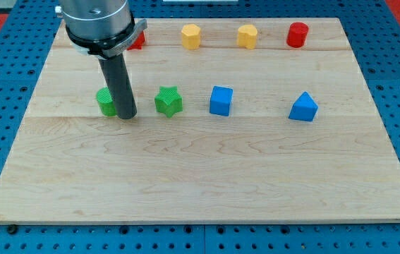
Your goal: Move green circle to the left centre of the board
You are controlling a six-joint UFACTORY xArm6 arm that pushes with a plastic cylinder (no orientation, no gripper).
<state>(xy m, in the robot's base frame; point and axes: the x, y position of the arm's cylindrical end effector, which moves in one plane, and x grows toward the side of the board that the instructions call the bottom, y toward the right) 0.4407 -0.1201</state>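
Note:
The green circle sits on the wooden board at the view's left, about mid-height. My tip rests on the board right against the circle's right side, and the dark rod hides part of it. A green star lies a little to the right of the tip.
A blue cube and a blue triangular block lie further right in the same row. Along the view's top are a red block partly hidden by the arm, two yellow blocks and a red cylinder.

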